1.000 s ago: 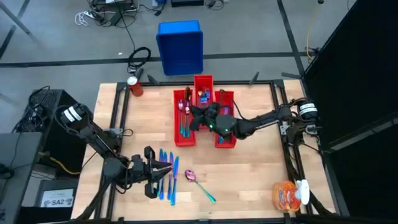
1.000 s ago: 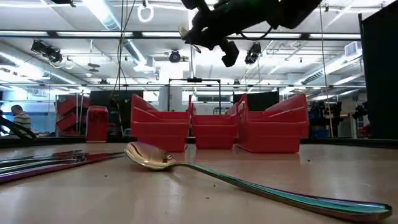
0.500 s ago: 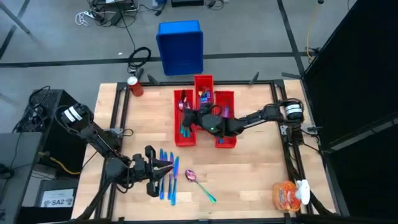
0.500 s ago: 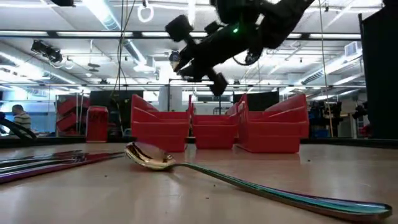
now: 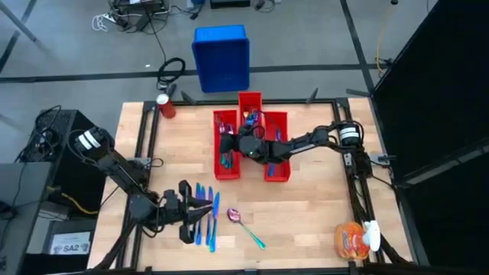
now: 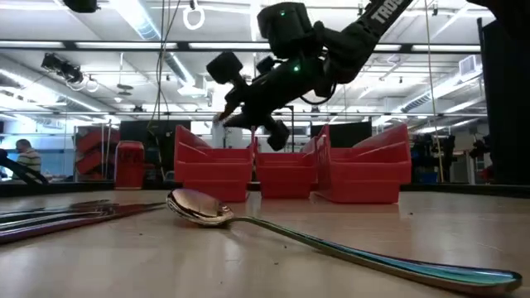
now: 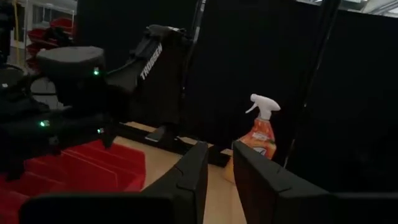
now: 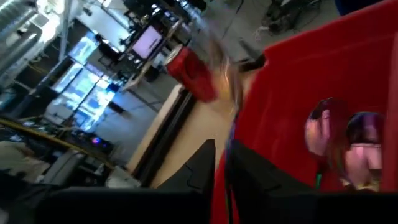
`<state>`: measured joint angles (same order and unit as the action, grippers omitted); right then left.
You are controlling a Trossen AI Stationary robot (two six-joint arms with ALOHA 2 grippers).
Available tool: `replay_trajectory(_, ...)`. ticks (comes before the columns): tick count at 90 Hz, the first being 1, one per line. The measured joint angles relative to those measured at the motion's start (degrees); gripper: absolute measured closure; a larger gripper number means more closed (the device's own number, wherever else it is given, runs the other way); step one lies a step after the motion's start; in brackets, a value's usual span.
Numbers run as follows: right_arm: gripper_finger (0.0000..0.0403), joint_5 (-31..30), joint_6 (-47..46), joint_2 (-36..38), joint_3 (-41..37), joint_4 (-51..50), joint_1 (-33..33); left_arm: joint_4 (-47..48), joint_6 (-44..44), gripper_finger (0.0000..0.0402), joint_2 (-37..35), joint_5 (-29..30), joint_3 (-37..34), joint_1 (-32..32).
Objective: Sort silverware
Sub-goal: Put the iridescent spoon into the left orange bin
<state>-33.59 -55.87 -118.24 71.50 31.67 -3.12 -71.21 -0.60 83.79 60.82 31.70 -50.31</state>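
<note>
Three long red bins [image 5: 276, 153] stand at the table's middle. My right gripper [image 5: 229, 143] hovers over the left bin [image 5: 226, 164], shut on one slim piece of silverware [image 8: 231, 127]. Iridescent spoon bowls [image 8: 342, 134] lie in that bin. Several pieces [image 5: 205, 218] lie in a row on the wood near the front left, with one spoon [image 5: 244, 224] beside them. My left gripper [image 5: 200, 208] waits just left of that row, its fingers a narrow gap apart with nothing between them [image 7: 219, 177]. My right gripper pinches the slim piece [image 8: 230, 146] between its two fingers. The piece runs out past the fingertips, along the fingers, and its free end [image 8: 217, 59] is blurred. It is lifted clear, above the left bin. Which end the fingers have cannot be told.
An orange spray bottle [image 5: 355, 239] stands at the front right corner and a red can [image 5: 166, 105] at the far left corner. A blue bin [image 5: 221, 57] sits on the floor beyond the table. Bare wood lies between the bins and the front edge.
My right gripper has swung toward the table's left edge, from over the middle and right bins to over the left bin, and has come lower, carrying the piece along.
</note>
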Motion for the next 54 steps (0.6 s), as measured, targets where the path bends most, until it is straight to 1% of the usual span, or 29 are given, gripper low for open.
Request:
replay_trajectory(16,0.0334,1.5,2.6,0.2,0.0,-0.5,-0.4,0.2,-1.2,0.0341,0.0,0.0,0.0,-0.1)
replay_trajectory(22,0.0322,3.2,3.9,0.7,0.0,-0.5,-0.5,0.2,-1.4,0.0341,0.0,0.0,0.0,-0.1)
replay_trajectory(27,0.0312,6.5,6.1,1.9,0.0,-0.3,-0.7,0.3,-1.5,0.0341,0.0,0.0,0.0,-0.2)
replay_trajectory(31,0.0306,11.8,9.0,2.8,0.0,0.7,-0.9,0.4,-1.6,0.0341,0.0,0.0,0.0,-0.4)
replay_trajectory(34,0.0303,17.0,12.0,3.7,0.0,1.5,-1.0,0.3,-1.6,0.0341,0.0,0.0,0.0,-0.5)
replay_trajectory(41,0.0297,31.5,18.6,5.5,0.0,3.9,-0.9,0.4,-1.6,0.0341,0.0,0.0,0.0,-0.9)
replay_trajectory(48,0.0296,44.5,21.0,7.6,0.0,3.7,0.5,0.5,-1.6,0.0341,0.0,0.0,0.0,-0.9)
replay_trajectory(51,0.0298,48.7,21.6,8.6,0.0,2.3,1.7,0.5,-1.6,0.0341,0.0,0.0,0.0,-1.0)
replay_trajectory(54,0.0301,51.4,22.6,9.3,0.0,0.7,3.3,0.5,-1.6,0.0341,0.0,0.0,0.0,-1.0)
